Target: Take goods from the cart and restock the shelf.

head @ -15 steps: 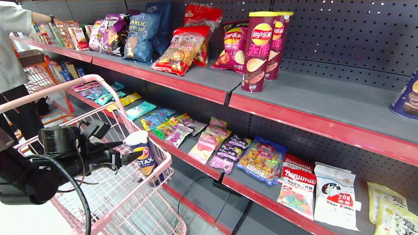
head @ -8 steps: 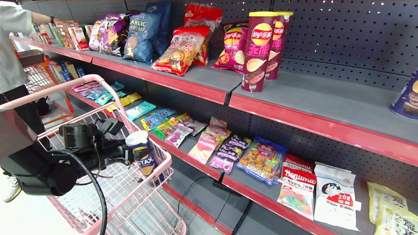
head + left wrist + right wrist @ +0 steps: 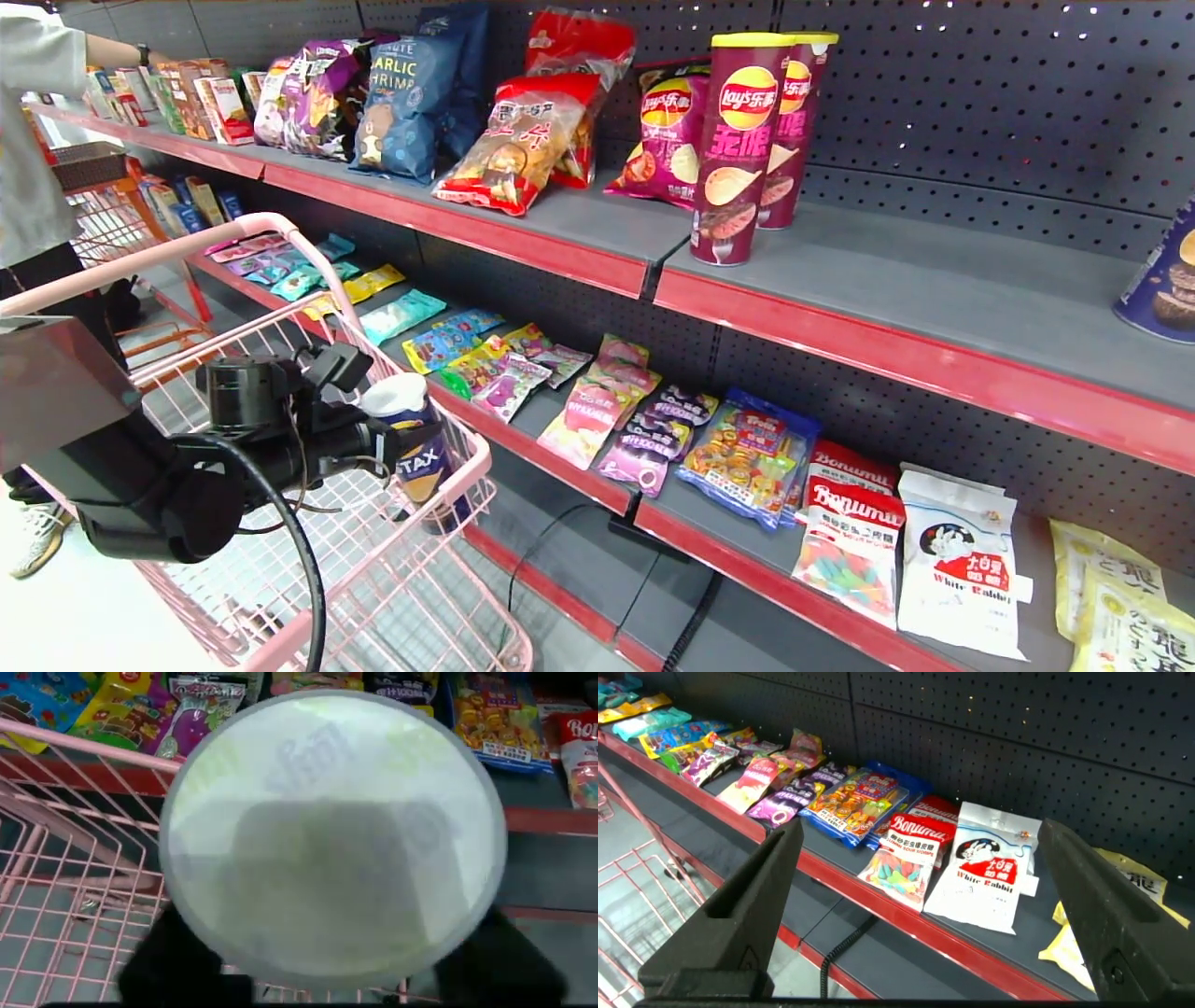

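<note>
Status: pick stage, with nothing transferred yet as far as can be judged.

1. Cart. The pink wire cart [image 3: 280,313] stands at the left, close against the shelving. One blue can [image 3: 420,471] with a white lid stands upright in the cart's corner next to the shelving, against the wire wall.

2. Left arm. The left gripper [image 3: 418,439] is level with the can's upper half and right at it. The left wrist view looks straight down on the lid [image 3: 332,831]. Whether the gripper has clamped on the can or is merely set around it cannot be told. The can's base sits low in the basket, so it does not appear to be lifted.

3. Upper shelf. The upper shelf [image 3: 896,271] holds snack bags [image 3: 509,149] on its left part, then two tall maroon crisp tubes [image 3: 738,149] standing upright, one behind the other. To the right of these the shelf is bare up to a blue tub [image 3: 1162,280] at the right edge. That stretch beside the tubes looks the likely place for the can.

4. Lower shelf. The lower shelf [image 3: 747,551] carries flat sweet packets [image 3: 747,457] in a row.

5. Right arm. The right gripper [image 3: 917,835] hangs in front of the lower shelf, spread wide and holding nothing.

Remaining work: confirm the grasp, lift the can out of the cart, carry it right and set it upright on the shelf.
</note>
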Robot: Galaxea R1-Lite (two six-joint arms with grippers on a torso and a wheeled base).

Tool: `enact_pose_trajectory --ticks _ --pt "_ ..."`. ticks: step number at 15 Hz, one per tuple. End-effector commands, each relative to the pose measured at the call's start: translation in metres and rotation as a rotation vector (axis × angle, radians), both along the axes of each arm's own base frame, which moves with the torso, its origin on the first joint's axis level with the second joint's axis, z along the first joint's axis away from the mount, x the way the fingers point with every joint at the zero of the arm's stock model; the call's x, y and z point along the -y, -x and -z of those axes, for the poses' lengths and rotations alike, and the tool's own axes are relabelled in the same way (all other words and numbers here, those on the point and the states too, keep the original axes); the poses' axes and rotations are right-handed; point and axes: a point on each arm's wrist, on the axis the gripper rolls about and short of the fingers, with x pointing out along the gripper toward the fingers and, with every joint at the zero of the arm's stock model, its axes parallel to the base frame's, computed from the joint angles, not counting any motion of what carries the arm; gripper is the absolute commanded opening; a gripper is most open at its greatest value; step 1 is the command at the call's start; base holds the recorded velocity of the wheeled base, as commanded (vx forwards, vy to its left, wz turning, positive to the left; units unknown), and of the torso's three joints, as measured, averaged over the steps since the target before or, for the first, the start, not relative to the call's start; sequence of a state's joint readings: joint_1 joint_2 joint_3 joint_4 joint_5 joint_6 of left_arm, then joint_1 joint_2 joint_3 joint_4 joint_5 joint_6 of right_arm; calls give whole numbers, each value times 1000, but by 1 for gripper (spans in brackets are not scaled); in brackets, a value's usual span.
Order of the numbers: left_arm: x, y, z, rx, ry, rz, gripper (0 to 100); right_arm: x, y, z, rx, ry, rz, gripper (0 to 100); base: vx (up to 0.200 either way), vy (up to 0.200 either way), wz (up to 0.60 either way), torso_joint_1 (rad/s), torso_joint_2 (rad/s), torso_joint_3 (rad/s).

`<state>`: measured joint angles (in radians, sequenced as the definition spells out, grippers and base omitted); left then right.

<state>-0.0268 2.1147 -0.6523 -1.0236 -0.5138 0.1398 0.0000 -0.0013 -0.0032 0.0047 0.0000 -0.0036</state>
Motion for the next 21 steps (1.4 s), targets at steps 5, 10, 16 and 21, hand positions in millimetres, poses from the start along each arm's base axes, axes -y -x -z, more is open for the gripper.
enact_pose_trajectory --ticks 5,10,16,21 --pt "-4 28 -4 -12 8 -15 0 0 0 0 -1 -1 0 100 0 0 0 0 0 0" --pt "-11 89 -83 156 90 -65 0 0 0 0 -1 -1 0 100 0 0 0 0 0 0" --pt "-18 142 -143 301 74 -161 0 0 0 0 -1 -1 0 100 0 0 0 0 0 0" --pt "-16 221 -171 275 54 -236 0 0 0 0 -1 -2 0 100 0 0 0 0 0 0"
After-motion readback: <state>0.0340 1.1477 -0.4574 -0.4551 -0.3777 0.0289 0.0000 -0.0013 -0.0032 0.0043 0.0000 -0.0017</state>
